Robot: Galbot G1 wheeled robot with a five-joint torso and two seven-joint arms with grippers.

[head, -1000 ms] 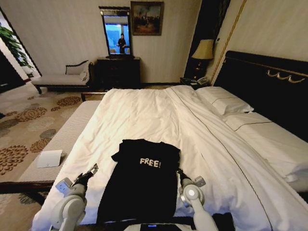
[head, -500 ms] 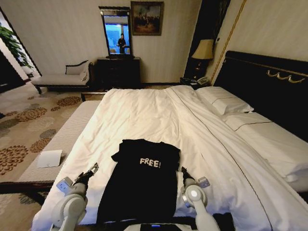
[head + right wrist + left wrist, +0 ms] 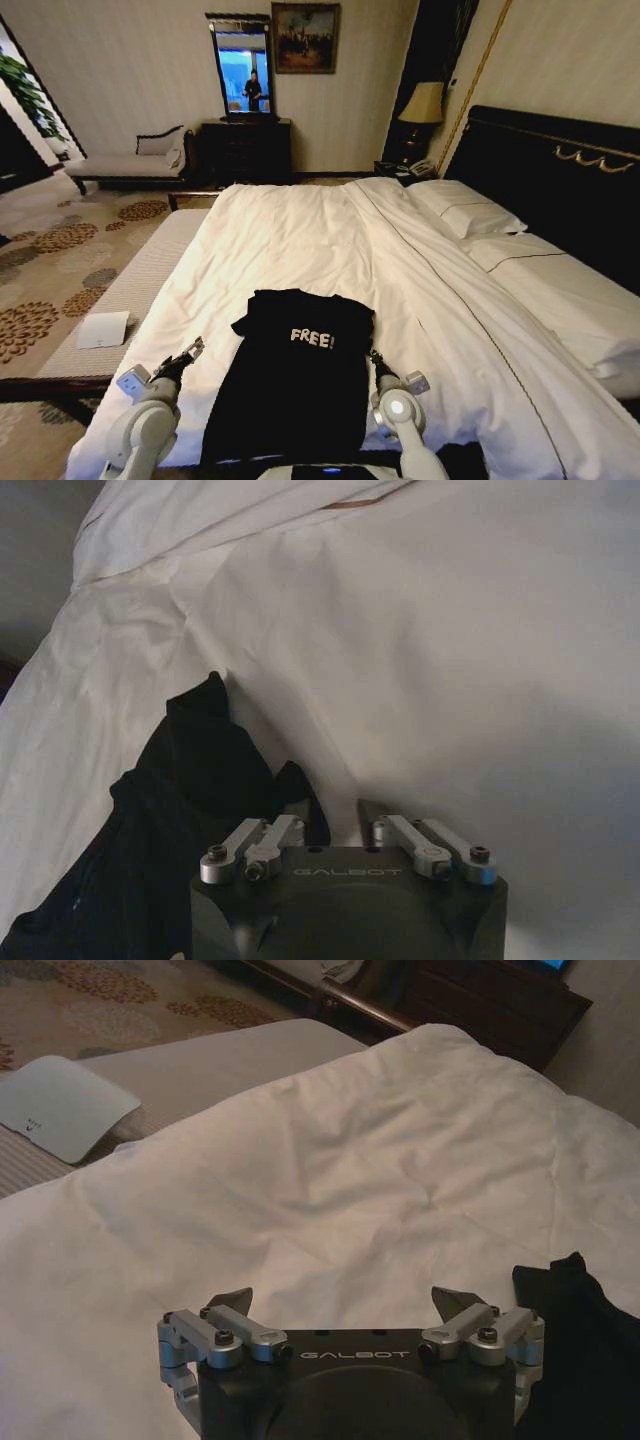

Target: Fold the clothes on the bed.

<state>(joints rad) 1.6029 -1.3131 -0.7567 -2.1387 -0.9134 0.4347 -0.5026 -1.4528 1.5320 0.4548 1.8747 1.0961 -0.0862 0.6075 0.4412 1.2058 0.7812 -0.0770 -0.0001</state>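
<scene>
Right gripper (image 3: 375,358) has slid back to the T-shirt (image 3: 295,385) edge — nearly closed, empty.

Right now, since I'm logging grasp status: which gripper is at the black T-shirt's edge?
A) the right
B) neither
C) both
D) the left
A: the right gripper has one fingertip at the T-shirt edge, while the left gripper hangs open over bare white duvet, apart from the shirt.
</scene>
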